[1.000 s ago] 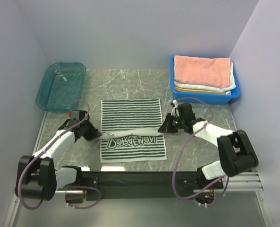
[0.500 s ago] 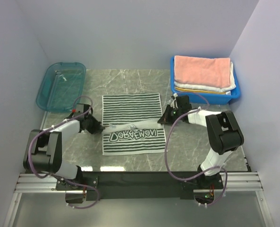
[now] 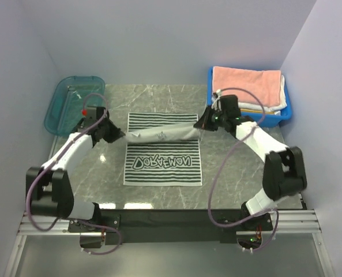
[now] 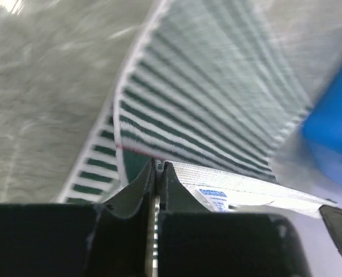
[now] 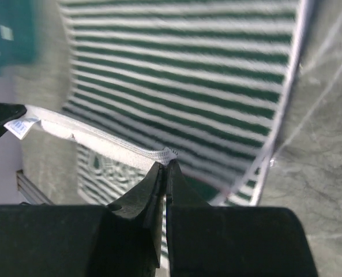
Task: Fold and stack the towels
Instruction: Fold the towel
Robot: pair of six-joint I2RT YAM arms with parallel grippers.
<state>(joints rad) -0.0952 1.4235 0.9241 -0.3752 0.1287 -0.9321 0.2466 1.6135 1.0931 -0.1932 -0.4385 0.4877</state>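
At the far left stands a teal tray (image 3: 74,105). Just right of it, the left gripper (image 3: 120,136) is pinched tight on the left corner of the dark-and-white striped towel (image 3: 162,167). This towel lies mid-table, lettering toward the near side. Its raised hem stretches as a band across to the right gripper (image 3: 200,124), which is clamped just as tightly on the right corner (each wrist view shows the hem nipped between closed fingertips). This looks like a half-fold under way. To do it well, carry both corners level and at one pace, keep the band taut, and lay the hem flush on the far edge before releasing. At the far right, a blue basket (image 3: 277,119) holds folded towels, with a salmon pink towel (image 3: 248,86) on top.
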